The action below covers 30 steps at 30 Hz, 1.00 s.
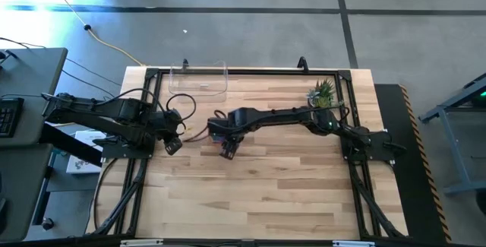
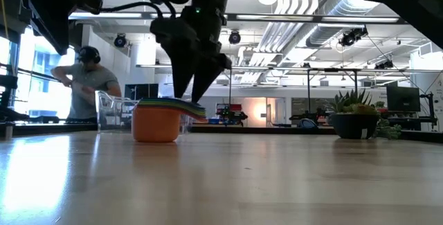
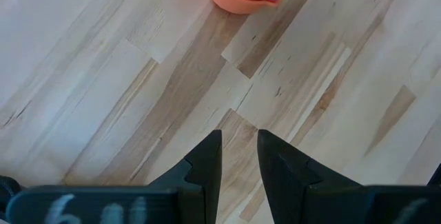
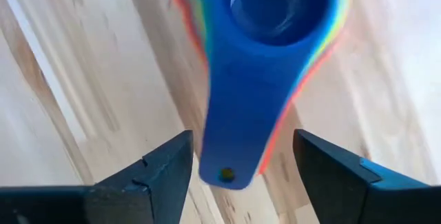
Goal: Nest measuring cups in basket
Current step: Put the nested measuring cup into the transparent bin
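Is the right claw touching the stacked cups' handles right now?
Apart. The right wrist view shows the right claw open, with bare wood visible on both sides between its fingers and the blue handle on top of the nested measuring cups.

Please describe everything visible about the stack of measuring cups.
The measuring cups are nested in one stack, plastic by the look: orange outermost, rainbow rims inside, blue on top with its flat handle pointing out. The stack stands upright on the wooden table, outside the basket. The right claw straddles the handle, open, not touching.
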Each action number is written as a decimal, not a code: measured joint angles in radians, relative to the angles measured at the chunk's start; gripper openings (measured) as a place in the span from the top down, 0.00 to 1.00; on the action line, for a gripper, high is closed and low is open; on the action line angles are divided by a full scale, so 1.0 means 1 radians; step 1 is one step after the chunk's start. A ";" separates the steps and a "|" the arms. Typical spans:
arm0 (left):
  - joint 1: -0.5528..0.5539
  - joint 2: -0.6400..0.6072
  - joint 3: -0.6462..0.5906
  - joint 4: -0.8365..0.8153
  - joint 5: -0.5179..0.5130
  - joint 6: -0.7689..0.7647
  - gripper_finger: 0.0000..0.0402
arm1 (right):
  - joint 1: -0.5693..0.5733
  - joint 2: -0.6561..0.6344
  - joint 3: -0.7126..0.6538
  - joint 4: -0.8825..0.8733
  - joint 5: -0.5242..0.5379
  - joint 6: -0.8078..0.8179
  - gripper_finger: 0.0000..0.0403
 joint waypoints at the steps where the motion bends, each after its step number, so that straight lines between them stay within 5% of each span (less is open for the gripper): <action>1: 0.000 0.000 0.000 0.000 0.000 0.000 0.79 | -0.005 0.000 0.010 0.000 0.000 0.011 0.40; 13: 0.000 0.000 0.000 0.000 0.000 -0.003 0.79 | -0.043 0.000 0.035 -0.015 -0.115 0.116 0.40; 30: 0.000 0.000 0.000 0.000 0.000 -0.004 0.79 | -0.056 0.000 0.035 -0.010 -0.127 0.168 0.40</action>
